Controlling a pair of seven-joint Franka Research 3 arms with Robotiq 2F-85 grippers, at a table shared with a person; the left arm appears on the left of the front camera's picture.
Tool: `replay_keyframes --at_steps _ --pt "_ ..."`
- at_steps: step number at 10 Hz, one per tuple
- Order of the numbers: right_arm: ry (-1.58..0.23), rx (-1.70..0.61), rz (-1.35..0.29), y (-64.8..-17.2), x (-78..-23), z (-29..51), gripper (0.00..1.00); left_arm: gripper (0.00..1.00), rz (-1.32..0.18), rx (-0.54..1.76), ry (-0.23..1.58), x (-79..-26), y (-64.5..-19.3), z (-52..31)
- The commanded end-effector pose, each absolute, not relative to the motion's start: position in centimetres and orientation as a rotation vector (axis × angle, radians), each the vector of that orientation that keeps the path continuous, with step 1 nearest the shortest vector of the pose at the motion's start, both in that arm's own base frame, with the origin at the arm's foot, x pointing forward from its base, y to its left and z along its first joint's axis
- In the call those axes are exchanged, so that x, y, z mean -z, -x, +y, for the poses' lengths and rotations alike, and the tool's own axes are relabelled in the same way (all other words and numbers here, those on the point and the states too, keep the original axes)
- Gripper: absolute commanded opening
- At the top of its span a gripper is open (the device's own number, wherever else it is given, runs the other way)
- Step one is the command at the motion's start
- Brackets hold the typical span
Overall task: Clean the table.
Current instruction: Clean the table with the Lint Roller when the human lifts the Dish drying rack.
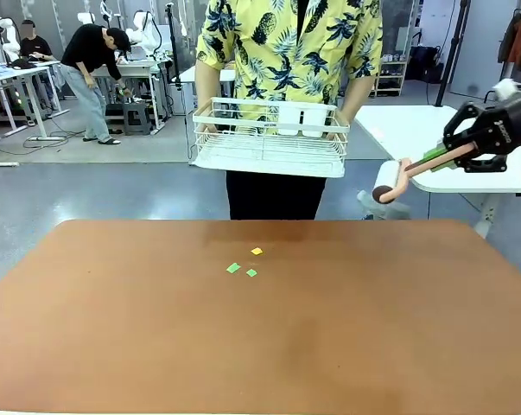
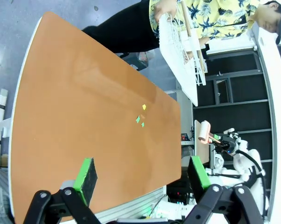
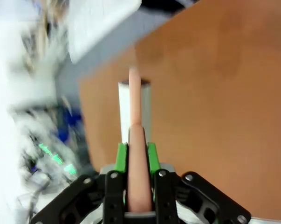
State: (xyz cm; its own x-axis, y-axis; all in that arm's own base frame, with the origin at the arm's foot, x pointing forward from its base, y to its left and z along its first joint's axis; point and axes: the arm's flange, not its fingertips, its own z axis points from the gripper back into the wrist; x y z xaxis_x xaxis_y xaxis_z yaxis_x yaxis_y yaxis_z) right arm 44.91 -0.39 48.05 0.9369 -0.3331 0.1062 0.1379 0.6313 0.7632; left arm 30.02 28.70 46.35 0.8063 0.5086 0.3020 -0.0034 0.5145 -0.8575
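Note:
The reddish-brown table carries three small paper scraps, two green and one yellow, near its far middle; they also show as paper scraps in the left wrist view. My right gripper hangs in the air off the table's far right corner, shut on the pink handle of a lint roller whose white roll points left. In the right wrist view the green pads clamp the handle of the lint roller. My left gripper stands open above the table, with nothing between its fingers.
A person in a yellow patterned shirt stands at the far edge holding a white wire rack above the floor. A white-topped table stands behind my right gripper. Another person bends over at a far bench on the left.

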Motion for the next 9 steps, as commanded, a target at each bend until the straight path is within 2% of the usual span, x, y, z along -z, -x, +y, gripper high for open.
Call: replay_keyframes --at_steps 1,3,4,6,7,9 --pt "-0.703 0.085 -0.146 -50.8 -49.6 0.4 0.21 1.0 -0.579 -0.326 0.999 -46.4 -29.8 28.9" --pt "-0.584 -0.014 -0.1 -54.2 -47.4 3.5 0.21 1.0 -0.579 -0.326 0.999 -46.4 -29.8 28.9" --pt "-0.608 0.026 -0.098 -55.4 -45.2 4.4 0.21 1.0 -0.579 -0.326 0.999 -46.4 -29.8 28.9" --pt "-0.675 0.114 -0.052 -55.5 -43.8 4.7 0.21 1.0 -0.579 -0.326 0.999 -46.4 -29.8 28.9" --pt "-0.614 0.007 -0.074 -55.4 -44.2 4.7 0.21 1.0 -0.579 -0.326 0.999 -46.4 -29.8 28.9" --pt "-0.614 0.007 -0.074 -55.4 -44.2 4.7 0.21 1.0 -0.579 -0.326 0.999 -46.4 -29.8 28.9"
